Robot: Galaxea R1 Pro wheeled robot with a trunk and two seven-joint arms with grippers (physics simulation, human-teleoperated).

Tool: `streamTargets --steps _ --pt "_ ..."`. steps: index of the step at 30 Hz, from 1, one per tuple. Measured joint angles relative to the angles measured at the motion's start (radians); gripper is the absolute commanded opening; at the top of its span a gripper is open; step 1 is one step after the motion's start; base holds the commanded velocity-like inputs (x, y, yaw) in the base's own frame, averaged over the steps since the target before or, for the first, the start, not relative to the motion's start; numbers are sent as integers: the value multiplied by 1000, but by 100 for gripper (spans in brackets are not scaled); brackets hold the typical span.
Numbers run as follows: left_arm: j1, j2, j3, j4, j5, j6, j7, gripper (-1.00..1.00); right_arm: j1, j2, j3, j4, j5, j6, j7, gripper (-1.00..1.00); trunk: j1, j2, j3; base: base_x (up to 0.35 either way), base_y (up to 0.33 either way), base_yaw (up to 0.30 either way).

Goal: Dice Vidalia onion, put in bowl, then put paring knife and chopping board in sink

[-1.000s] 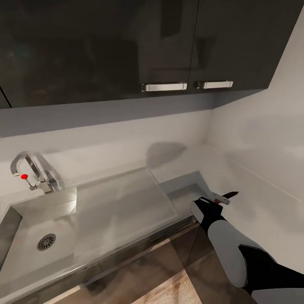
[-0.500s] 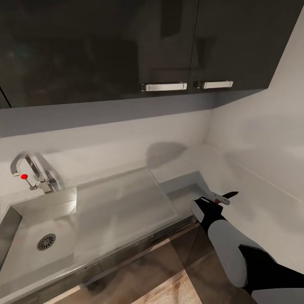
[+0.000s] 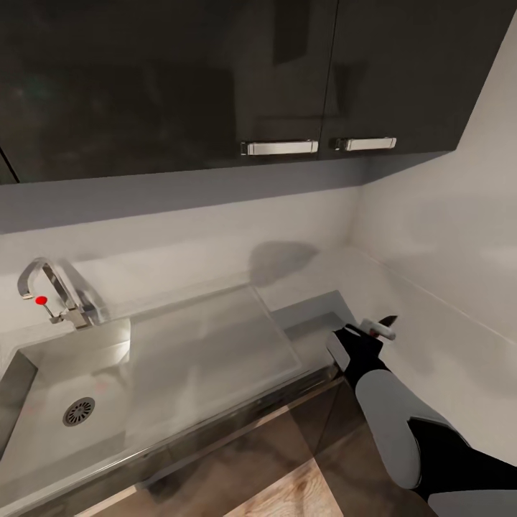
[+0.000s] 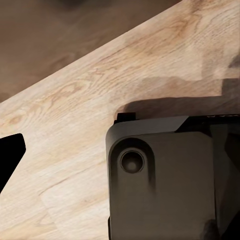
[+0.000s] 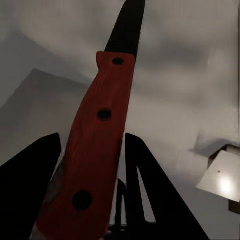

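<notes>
My right gripper [image 3: 370,331] is shut on the paring knife [image 3: 380,327], which it holds over the right end of the pale countertop [image 3: 310,317], close to the corner wall. In the right wrist view the red handle [image 5: 95,150] sits between the two black fingers [image 5: 30,185], and the dark blade [image 5: 127,25] points away toward the wall. The steel sink [image 3: 43,373] lies at the left, with its drain [image 3: 78,411] bare. The Vidalia onion, chopping board and bowl are out of view. A black fingertip [image 4: 10,155] of my left gripper hangs over the wooden floor, with nothing held.
A tall faucet [image 3: 50,287] with a red knob [image 3: 42,300] stands behind the basin. The drainboard [image 3: 215,345] stretches between basin and countertop. Dark wall cabinets [image 3: 280,79] hang overhead. The robot's dark base [image 4: 160,175] rests on the wood floor [image 4: 75,100].
The right gripper has moved slightly forward and turned the knife, so the blade now points more upward toward the wall. The sink and the view have not shifted.
</notes>
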Motion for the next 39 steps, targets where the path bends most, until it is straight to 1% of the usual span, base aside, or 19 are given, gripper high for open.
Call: streamTargets --steps 9,12,14,18,20,25,29,31,32,35,36,38,39 --pt "0 0 1 0 0 0 0 100 0 0 4 -78 -1 26 -6 -100 0 0 0 0 0 0" --pt "0 -1 1 -1 0 0 -1 100 0 0 6 -133 0 75 -6 -100 0 0 0 0 0 0" --pt "0 -1 0 -1 0 0 -1 100 0 0 7 -193 3 132 -7 -100 0 0 0 0 0 0" --pt "0 -2 1 -1 -1 0 0 100 0 0 7 -241 7 180 -7 -100 0 0 0 0 0 0" --pt "0 -3 1 -1 -1 0 0 100 0 0 7 -263 22 202 -7 -100 0 0 0 0 0 0" --pt "0 -7 1 -1 0 0 0 100 0 4 7 -332 73 261 -6 -100 0 0 0 0 0 0" --pt "0 -10 2 -3 0 -1 1 100 0 7 10 -411 87 333 -3 -100 0 0 0 0 0 0" --pt "0 -11 3 -3 1 -1 2 100 0 6 34 -445 88 344 -2 -100 0 0 0 0 0 0" --pt "0 -13 4 -3 1 -1 3 100 0 6 59 -461 88 347 -1 -100 0 0 0 0 0 0" --pt "0 -21 4 -5 2 -1 5 100 0 5 155 -485 87 349 2 -100 0 0 0 0 0 0" --pt "0 -23 5 -5 3 -1 6 100 0 5 180 -488 86 350 2 -100 0 0 0 0 0 0" --pt "0 -27 6 -6 6 -3 6 100 0 7 211 -492 85 349 9 -100 0 0 0 0 0 0" --pt "0 -29 6 -6 10 -3 6 100 0 7 217 -493 84 349 20 -100 0 0 0 0 0 0"
